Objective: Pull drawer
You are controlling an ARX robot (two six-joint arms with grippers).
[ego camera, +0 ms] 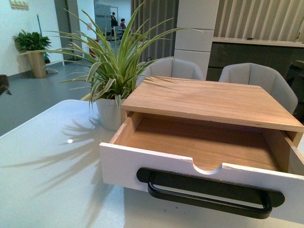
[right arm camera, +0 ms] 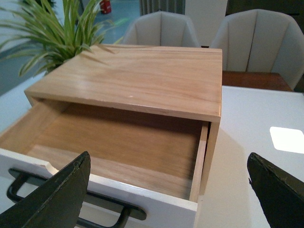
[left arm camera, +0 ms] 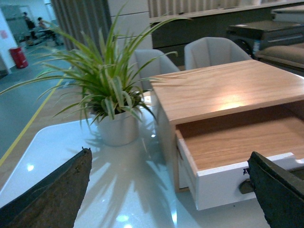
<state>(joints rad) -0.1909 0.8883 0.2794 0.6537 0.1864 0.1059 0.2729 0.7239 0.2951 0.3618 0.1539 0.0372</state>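
The drawer point(ego camera: 199, 147) stands pulled well out of its wooden case point(ego camera: 209, 99), its light wood floor bare and its white front facing the robot. A long black handle point(ego camera: 209, 192) runs across that front, below a half-round notch point(ego camera: 207, 167) cut in the top edge. In the right wrist view the open drawer point(right arm camera: 118, 142) lies straight ahead of the right jaws and between them. These jaws are spread wide and grip nothing, with one end of the handle point(right arm camera: 16, 183) showing just beside one of them. The left jaws are likewise spread wide and hold nothing. A front corner of the drawer point(left arm camera: 213, 183) sits ahead of them, closer to one jaw than the other. The case rests on a pale, glossy tabletop point(ego camera: 47, 180). Just beside the case, and beyond the left jaws, a striped-leaf plant point(ego camera: 114, 71) grows in a white pot point(ego camera: 109, 114) and casts thin shadows across the tabletop. Two grey chairs point(ego camera: 173, 68) point(ego camera: 259, 78) stand behind the case, farthest from both pairs of jaws.
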